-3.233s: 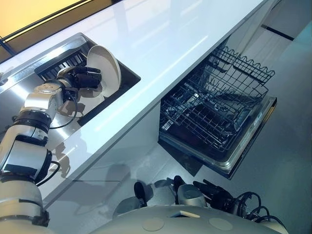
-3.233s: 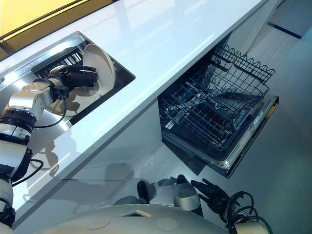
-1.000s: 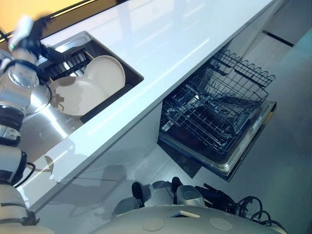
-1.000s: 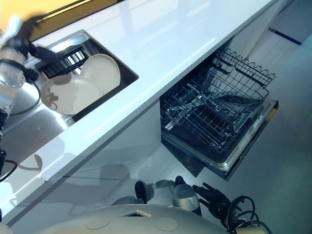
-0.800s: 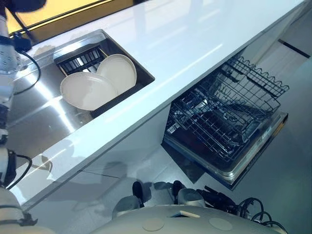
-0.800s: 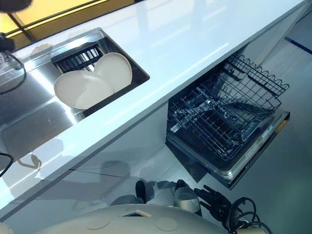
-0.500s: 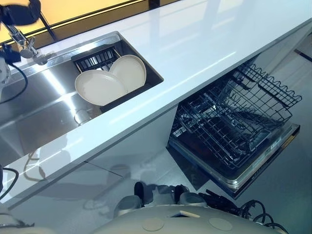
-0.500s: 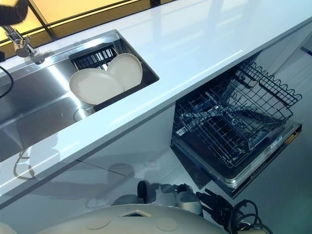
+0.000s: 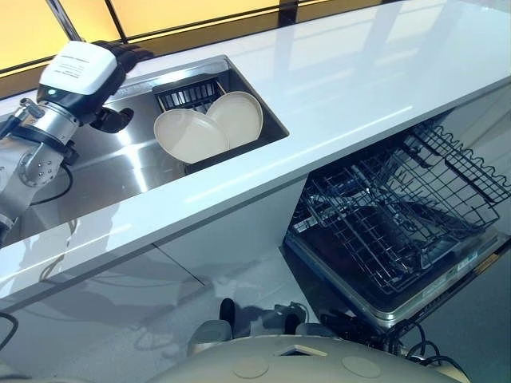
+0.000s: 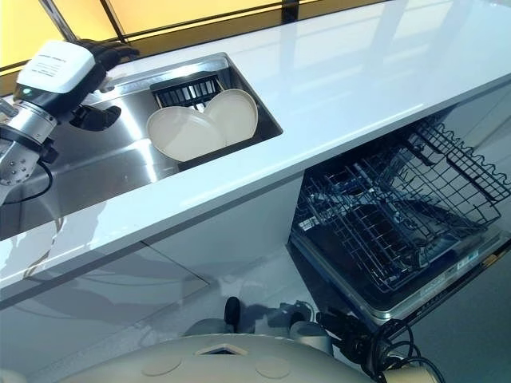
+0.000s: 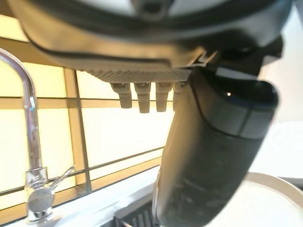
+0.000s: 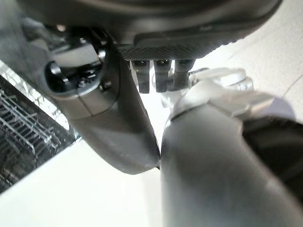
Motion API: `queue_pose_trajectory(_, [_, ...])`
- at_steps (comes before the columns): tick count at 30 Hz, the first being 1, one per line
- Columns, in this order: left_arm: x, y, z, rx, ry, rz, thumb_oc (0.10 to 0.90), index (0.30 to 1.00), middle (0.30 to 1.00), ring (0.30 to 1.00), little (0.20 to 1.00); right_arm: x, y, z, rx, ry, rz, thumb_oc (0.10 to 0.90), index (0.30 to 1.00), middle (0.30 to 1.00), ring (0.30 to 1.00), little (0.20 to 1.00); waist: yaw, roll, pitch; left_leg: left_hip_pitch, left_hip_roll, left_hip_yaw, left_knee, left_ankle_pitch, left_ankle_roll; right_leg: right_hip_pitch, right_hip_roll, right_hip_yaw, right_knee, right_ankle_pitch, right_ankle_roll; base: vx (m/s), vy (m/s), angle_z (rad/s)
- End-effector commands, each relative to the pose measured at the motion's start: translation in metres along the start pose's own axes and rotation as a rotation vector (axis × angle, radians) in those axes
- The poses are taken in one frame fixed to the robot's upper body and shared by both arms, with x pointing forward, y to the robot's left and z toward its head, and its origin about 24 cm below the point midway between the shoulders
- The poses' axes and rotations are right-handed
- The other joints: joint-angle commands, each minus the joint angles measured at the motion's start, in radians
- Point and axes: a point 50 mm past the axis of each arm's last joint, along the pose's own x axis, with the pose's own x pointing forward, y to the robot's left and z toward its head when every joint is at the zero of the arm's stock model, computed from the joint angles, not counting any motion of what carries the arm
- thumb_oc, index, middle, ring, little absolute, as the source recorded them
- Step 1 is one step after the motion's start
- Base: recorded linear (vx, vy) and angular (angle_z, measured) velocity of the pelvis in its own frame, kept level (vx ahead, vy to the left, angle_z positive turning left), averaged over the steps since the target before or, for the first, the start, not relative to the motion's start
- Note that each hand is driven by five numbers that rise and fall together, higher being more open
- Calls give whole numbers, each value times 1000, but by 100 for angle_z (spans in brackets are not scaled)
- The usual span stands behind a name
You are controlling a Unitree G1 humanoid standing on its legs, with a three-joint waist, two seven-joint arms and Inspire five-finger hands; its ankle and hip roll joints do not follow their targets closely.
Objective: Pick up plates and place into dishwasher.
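Two cream plates lie in the steel sink (image 9: 104, 163): one plate (image 9: 189, 136) in front, overlapping the second plate (image 9: 239, 116) behind it, both leaning on a black drainer (image 9: 185, 96). My left hand (image 9: 124, 54) hovers above the sink's back left corner, apart from the plates, open and holding nothing; its thumb (image 11: 208, 161) shows with a plate rim (image 11: 267, 196) beyond it. The dishwasher (image 9: 431, 287) stands open below the counter, its wire rack (image 9: 399, 211) pulled out. My right hand (image 10: 345, 329) hangs low by my body, relaxed and bare.
A long white counter (image 9: 359, 88) runs between the sink and the dishwasher. A chrome tap (image 11: 29, 156) stands behind the sink, with a yellow-lit window (image 9: 176, 9) along the back. Pale floor (image 9: 239, 271) lies before the cabinet fronts.
My left hand has let go of the plate it held upright and risen to the sink's back left; that plate now rests in the sink. The camera has panned.
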Motion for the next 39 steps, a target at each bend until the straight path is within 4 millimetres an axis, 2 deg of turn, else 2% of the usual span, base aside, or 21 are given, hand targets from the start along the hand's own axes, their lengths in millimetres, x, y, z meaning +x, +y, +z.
queue_pose_trajectory(1, [5, 61, -18, 118, 38, 190, 800, 900, 900, 900, 900, -2, -5, 11, -33, -23, 8, 800, 900, 900, 900, 900, 9, 60, -26, 53, -52, 87, 18, -150, 27, -64, 81, -5, 101, -72, 15, -16, -7, 10])
queue_pose_trajectory(10, [7, 54, -8, 226, -43, 54, 800, 900, 900, 900, 900, -4, -10, 13, -40, -20, -1, 800, 900, 900, 900, 900, 4, 69, -31, 53, -51, 85, 17, -148, 24, -61, 81, -10, 100, -74, 14, -2, -1, 1])
queue_pose_trajectory(17, [12, 56, 1, 265, -92, -28, 800, 900, 900, 900, 900, -5, -11, 15, -51, -16, 0, 800, 900, 900, 900, 900, -3, 76, -34, 56, -54, 82, 14, -149, 26, -58, 80, -13, 99, -75, 16, 0, 0, 0])
queue_pose_trajectory(26, [18, 60, 12, 274, -132, -78, 800, 900, 900, 900, 900, -6, -14, 14, -48, -10, -4, 800, 900, 900, 900, 900, -11, 81, -36, 61, -59, 79, 10, -151, 30, -59, 80, -13, 100, -73, 18, 0, 0, 0])
queue_pose_trajectory(39, [26, 46, 21, 311, -154, -158, 800, 900, 900, 900, 900, -5, -13, 15, -58, -7, 1, 800, 900, 900, 900, 900, -25, 80, -36, 66, -65, 84, 8, -155, 38, -60, 82, -14, 105, -73, 22, 3, 0, -2])
